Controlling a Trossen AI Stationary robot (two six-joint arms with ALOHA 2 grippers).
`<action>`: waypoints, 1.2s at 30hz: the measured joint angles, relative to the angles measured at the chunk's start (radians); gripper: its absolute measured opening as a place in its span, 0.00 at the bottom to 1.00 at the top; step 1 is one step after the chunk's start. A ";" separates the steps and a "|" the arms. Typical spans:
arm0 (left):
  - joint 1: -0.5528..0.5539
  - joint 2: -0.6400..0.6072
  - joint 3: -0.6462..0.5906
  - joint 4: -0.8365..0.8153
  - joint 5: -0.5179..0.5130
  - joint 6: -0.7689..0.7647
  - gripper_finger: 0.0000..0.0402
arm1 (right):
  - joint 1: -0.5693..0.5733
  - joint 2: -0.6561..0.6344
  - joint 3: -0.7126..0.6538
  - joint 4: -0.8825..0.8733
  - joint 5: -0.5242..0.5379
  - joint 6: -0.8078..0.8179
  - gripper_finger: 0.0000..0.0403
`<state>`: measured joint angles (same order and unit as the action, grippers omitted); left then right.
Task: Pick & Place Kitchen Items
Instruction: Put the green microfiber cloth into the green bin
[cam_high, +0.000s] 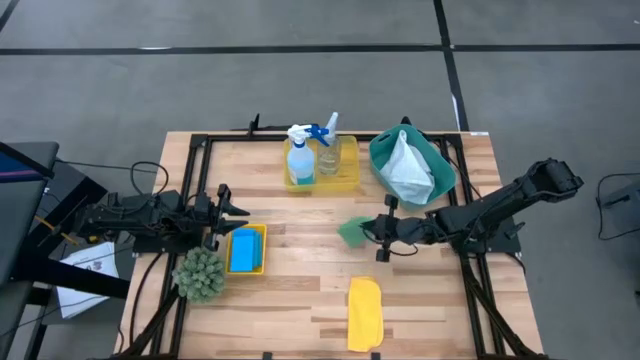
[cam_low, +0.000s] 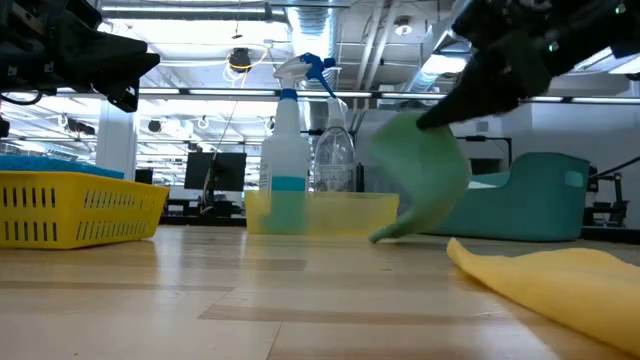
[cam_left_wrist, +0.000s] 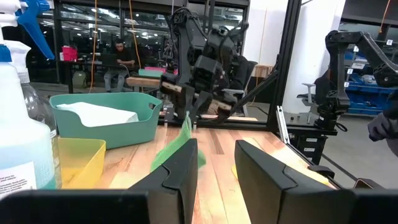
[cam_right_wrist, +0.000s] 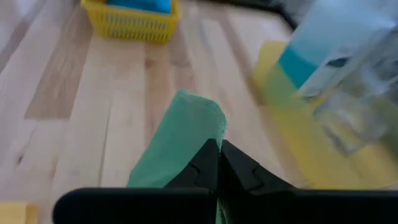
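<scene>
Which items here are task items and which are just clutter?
Job:
- green cloth, pinched in right gripper
- yellow cloth
- white cloth in the bin
- spray bottle and clear bottle in one tray
- blue sponge in the other

Lying about:
- spiky green ball
- teal bin
- yellow trays

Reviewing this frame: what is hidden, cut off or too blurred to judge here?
- Blue sponges: the low view's yellow tray wall hides them; count unclear from above.
- Green cloth: blurred in the low view; the right gripper, shut on it, covers the pinched edge in its wrist view.
- Yellow cloth: cut off by the low view's edge.
- White cloth: the teal bin hides its lower part.
</scene>
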<state>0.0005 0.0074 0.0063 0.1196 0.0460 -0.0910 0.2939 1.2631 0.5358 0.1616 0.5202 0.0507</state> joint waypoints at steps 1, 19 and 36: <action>0.000 0.000 0.000 0.000 0.000 0.000 0.26 | 0.001 -0.014 0.000 0.002 0.011 0.001 0.00; 0.000 0.000 0.000 0.000 0.000 0.000 0.26 | -0.002 -0.295 0.000 -0.158 0.307 0.048 0.00; 0.000 0.000 0.000 0.000 0.000 0.000 0.26 | -0.003 -0.510 0.000 -0.158 0.699 -0.151 0.00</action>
<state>0.0006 0.0074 0.0060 0.1196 0.0460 -0.0910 0.2913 0.7531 0.5358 0.0032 1.2194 -0.1007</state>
